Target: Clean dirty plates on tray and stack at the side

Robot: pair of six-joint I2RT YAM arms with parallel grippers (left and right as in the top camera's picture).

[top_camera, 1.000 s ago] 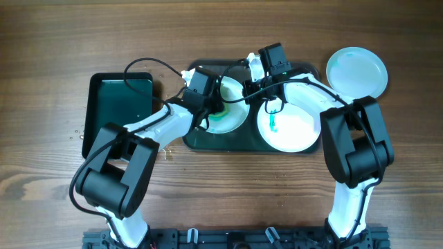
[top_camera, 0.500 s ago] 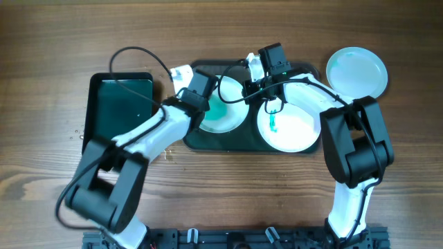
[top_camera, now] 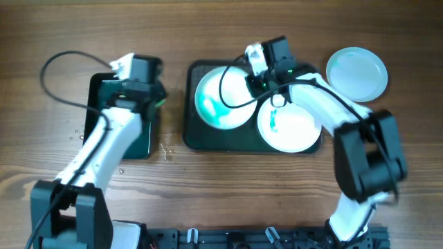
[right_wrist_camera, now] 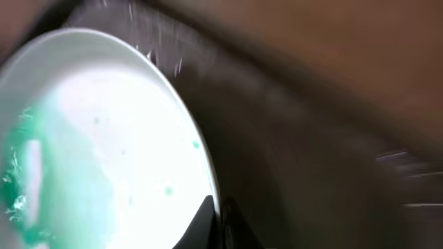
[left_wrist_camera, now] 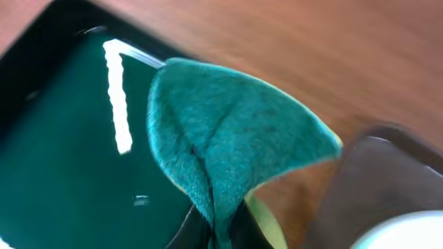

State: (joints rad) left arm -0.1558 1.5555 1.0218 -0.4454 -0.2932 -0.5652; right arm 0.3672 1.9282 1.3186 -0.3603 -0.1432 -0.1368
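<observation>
Overhead: the tray [top_camera: 190,138] sits mid-table with two plates on it. The left plate [top_camera: 220,97] covers the tray's left half and bears a green smear. The right plate [top_camera: 291,128], with a thin green streak, lies just beside it, the rims overlapping or touching. The third plate [top_camera: 356,72], faintly bluish, rests on the table [top_camera: 221,200] just off the tray's right end. The right gripper [top_camera: 252,77] is at the left plate's right rim. The left gripper [top_camera: 154,95] hangs over the right edge of the black tray [top_camera: 97,104], well apart from the plates, with a bit of green at its tip.

Left wrist: the fingers are clenched on a folded green sponge [left_wrist_camera: 228,145], pinched at its lower edge. It is above the black tray's glossy floor [left_wrist_camera: 62,159]. The grey tray's corner [left_wrist_camera: 387,173] and a sliver of white plate show at the right.

Right wrist: the view is blurred. The left plate [right_wrist_camera: 104,138] fills the left side, smeared green, and its rim runs down between the closed fingertips, which grasp it. The dark tray [right_wrist_camera: 297,166] lies beyond.
</observation>
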